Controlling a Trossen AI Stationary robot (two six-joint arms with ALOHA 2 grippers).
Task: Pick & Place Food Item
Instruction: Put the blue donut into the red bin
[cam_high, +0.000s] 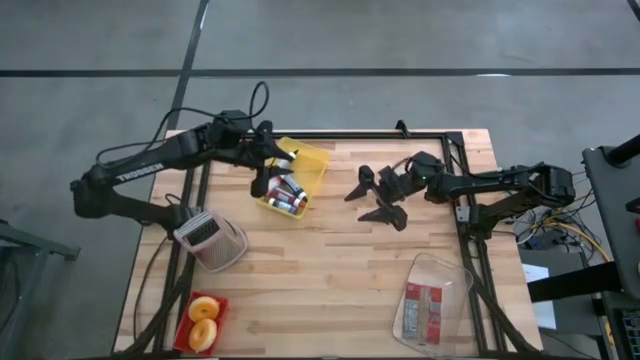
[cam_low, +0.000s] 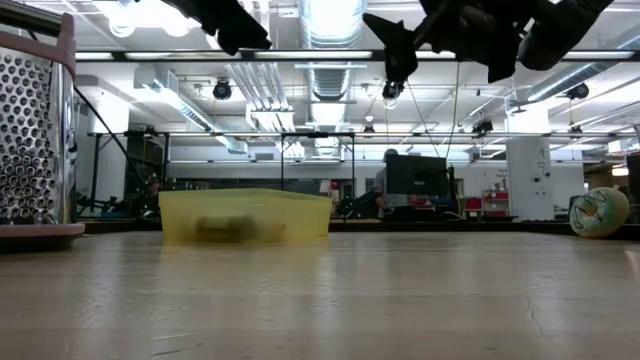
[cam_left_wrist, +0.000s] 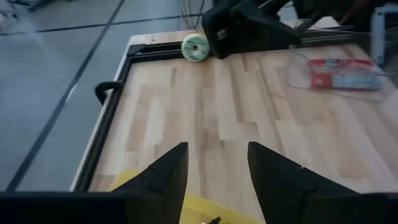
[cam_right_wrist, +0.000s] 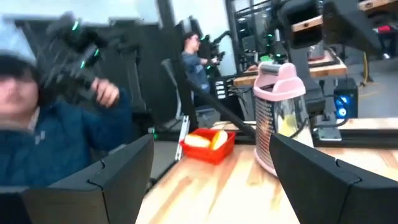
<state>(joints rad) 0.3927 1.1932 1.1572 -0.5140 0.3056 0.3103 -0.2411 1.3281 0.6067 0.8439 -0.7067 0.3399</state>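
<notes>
Left pincer (cam_high: 268, 172) raised over the yellow bin (cam_high: 297, 178), fingers parted, holding nothing, items (cam_high: 287, 195) in the bin only a blur from desk level, right pincer (cam_high: 375, 198) wide open, empty, above mid desk (cam_high: 330, 270), red tray (cam_high: 201, 321) partly cut off

Table (cam_high: 330, 270) pale wood planks, matt; grater (cam_high: 208, 238) perforated shiny metal; yellow bin (cam_high: 312, 163) translucent plastic
</notes>
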